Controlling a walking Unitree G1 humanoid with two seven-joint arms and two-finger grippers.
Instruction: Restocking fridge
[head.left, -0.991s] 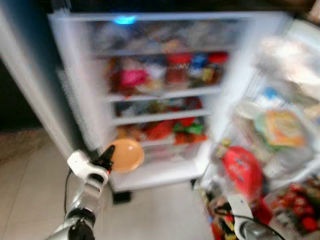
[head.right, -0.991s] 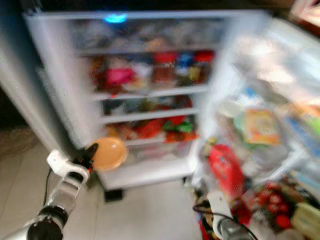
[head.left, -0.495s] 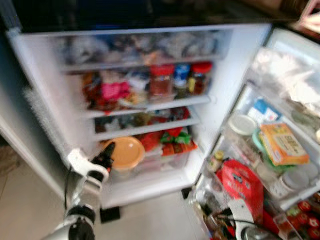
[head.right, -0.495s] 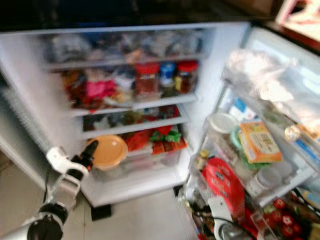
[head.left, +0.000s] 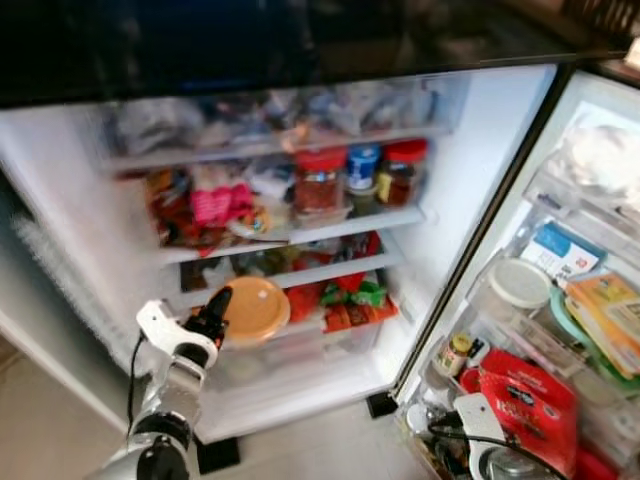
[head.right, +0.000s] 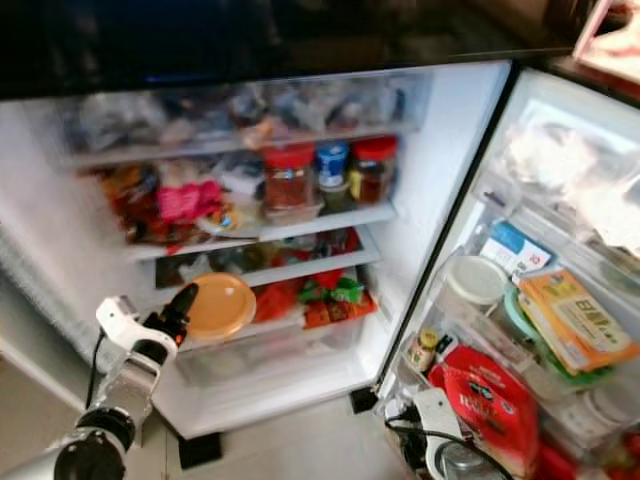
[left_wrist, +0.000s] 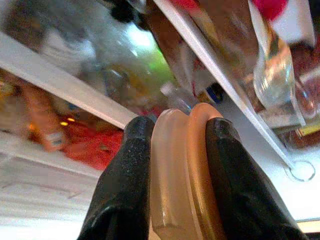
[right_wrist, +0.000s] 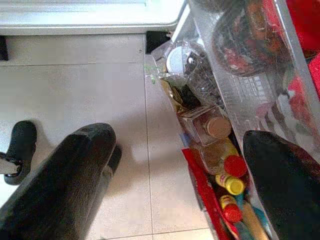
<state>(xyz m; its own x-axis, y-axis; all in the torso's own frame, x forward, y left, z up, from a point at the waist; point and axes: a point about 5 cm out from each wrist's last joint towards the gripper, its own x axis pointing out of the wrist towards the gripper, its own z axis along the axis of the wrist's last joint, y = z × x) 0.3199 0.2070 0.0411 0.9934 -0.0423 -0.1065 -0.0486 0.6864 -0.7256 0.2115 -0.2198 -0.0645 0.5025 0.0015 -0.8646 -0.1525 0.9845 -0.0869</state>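
Fridge (head.left: 470, 190) open; left hand (head.left: 215, 312) grips container (head.left: 255, 310).

**Orange container heading into a packed fridge**

So the fridge (head.left: 470, 200) is standing wide open, shelves crammed with jars, bags and packets, and the door racks are stuffed too. The thing being stocked is a round, flat container (head.left: 254, 310) with an orange lid and a paler body. It's tilted, lid up, pinched between the left tool (left_wrist: 172, 165)'s two black fingers (left_wrist: 125, 185), hanging right in front of the lower shelf, just above the clear drawer.
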